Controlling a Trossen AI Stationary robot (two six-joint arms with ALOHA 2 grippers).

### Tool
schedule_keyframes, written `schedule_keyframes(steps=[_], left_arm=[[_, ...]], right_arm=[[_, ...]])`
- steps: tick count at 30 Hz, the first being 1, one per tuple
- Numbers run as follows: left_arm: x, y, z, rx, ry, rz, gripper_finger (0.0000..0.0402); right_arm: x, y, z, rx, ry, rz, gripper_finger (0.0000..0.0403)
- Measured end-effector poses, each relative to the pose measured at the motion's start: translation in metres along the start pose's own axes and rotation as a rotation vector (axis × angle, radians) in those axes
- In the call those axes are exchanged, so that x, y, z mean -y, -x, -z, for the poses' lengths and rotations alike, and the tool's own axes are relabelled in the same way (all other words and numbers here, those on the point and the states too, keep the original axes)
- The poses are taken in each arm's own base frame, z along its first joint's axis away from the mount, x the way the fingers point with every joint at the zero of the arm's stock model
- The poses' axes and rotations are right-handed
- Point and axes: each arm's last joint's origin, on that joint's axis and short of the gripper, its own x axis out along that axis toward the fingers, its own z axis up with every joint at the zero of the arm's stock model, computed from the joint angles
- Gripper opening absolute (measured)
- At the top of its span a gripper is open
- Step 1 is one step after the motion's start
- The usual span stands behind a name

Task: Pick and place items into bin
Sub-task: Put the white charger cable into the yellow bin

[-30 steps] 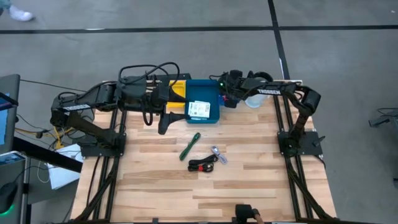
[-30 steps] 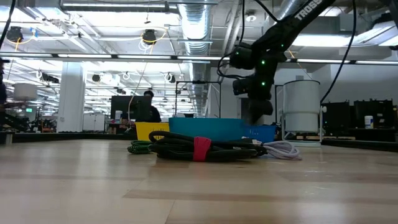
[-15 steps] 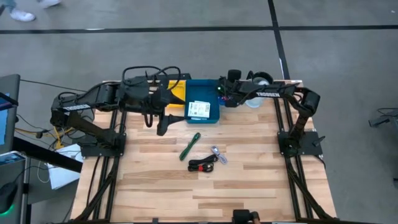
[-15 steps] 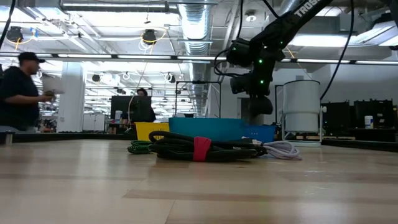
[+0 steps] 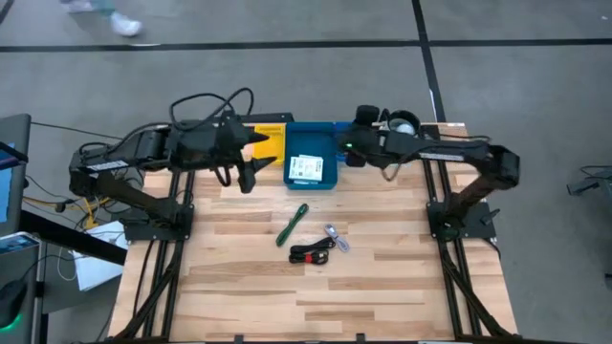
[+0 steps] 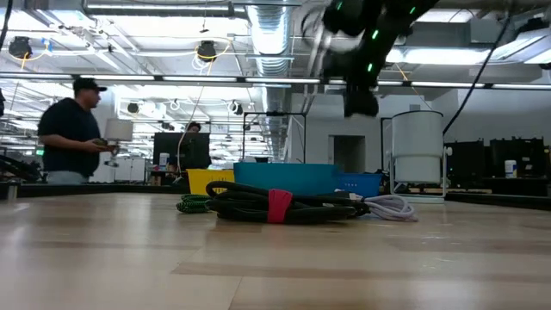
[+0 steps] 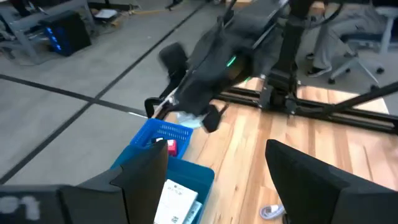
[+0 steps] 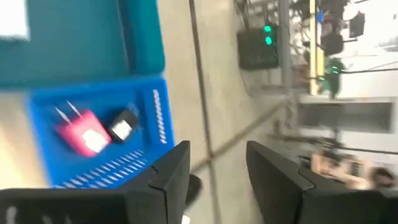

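The blue bin point(image 5: 311, 143) stands at the table's far edge with a white printed card point(image 5: 306, 169) in it. The right wrist view shows a pink plug and a small dark bit point(image 8: 122, 127) in a small blue basket right of the bin. On the table lie the green cable point(image 5: 293, 225), the black-and-red cable point(image 5: 311, 252) and a small pale cord point(image 5: 335, 237). My right gripper point(image 8: 217, 152) hangs open and empty above the small blue basket point(image 5: 346, 151). My left gripper point(image 7: 217, 155) is open and empty, just left of the bin point(image 5: 251, 172).
A yellow box point(image 5: 268, 139) sits against the bin's left side. The white jug point(image 6: 417, 155) stands right of the bin, under my right arm. A person point(image 6: 73, 129) walks in the room behind the table. Bare wood lies toward the near edge point(image 5: 316, 306).
My right gripper has risen from down at the small blue basket to well above it, and its arm has stretched out toward the right. My left gripper has drawn back toward the table's far edge. The things on the table have stayed put.
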Motion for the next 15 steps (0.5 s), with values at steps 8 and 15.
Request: schedule_keyframes(steps=[8,15], left_arm=[[-0.011,0.004,0.063,0.082,0.037,-0.018,0.0261],[-0.017,0.007,0.128,0.164,0.114,0.059,0.0261]], right_arm=[[0.018,0.075,0.014,0.296,-0.431,-0.298,0.0152],[-0.017,0.107,0.016,0.374,-0.500,-0.532,0.0148]])
